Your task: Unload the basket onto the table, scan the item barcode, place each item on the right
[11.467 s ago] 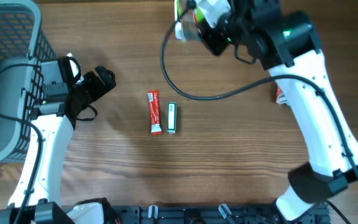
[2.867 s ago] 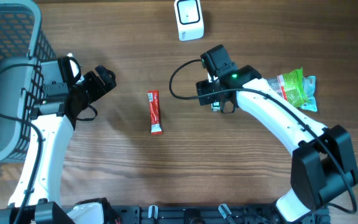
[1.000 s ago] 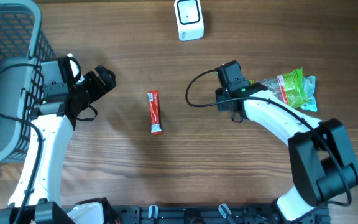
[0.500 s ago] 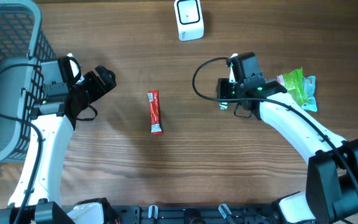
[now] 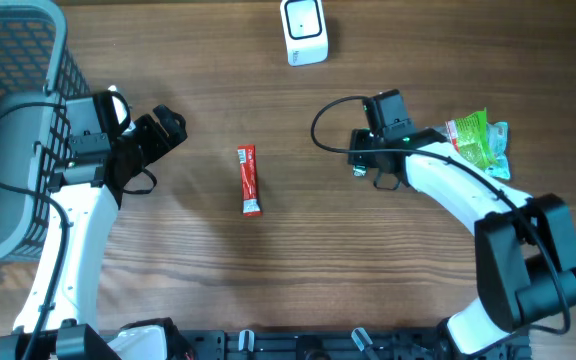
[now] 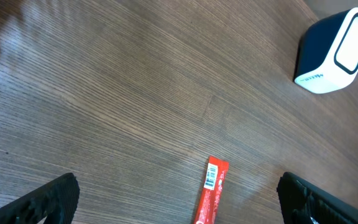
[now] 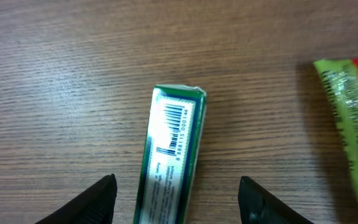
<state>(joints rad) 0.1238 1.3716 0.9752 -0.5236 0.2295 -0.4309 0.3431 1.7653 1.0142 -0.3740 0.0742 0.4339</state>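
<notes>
Lying barcode-up on the table [image 7: 42,62], the green pack [image 7: 169,155] sat between the right gripper's [image 7: 176,183] spread fingers, bare wood showing on both sides, so nothing was grasped. A snack bag [image 7: 353,124] lay near the pack; the scanner [image 5: 303,30] stood well apart. The left gripper [image 6: 178,182] hung wide open and empty beside the basket [image 5: 8,100], a red stick [image 6: 211,193] ahead of it.

1. Table [image 7: 73,50]: matt brown wood, fine visible grain.
2. Green pack [image 7: 169,149]: smooth, slightly glossy printed card.
3. Scanner [image 6: 331,53]: smooth shiny plastic.
4. Red sachet [image 5: 249,180]: glossy film.
5. Basket [image 5: 8,60]: grey plastic mesh.
</notes>
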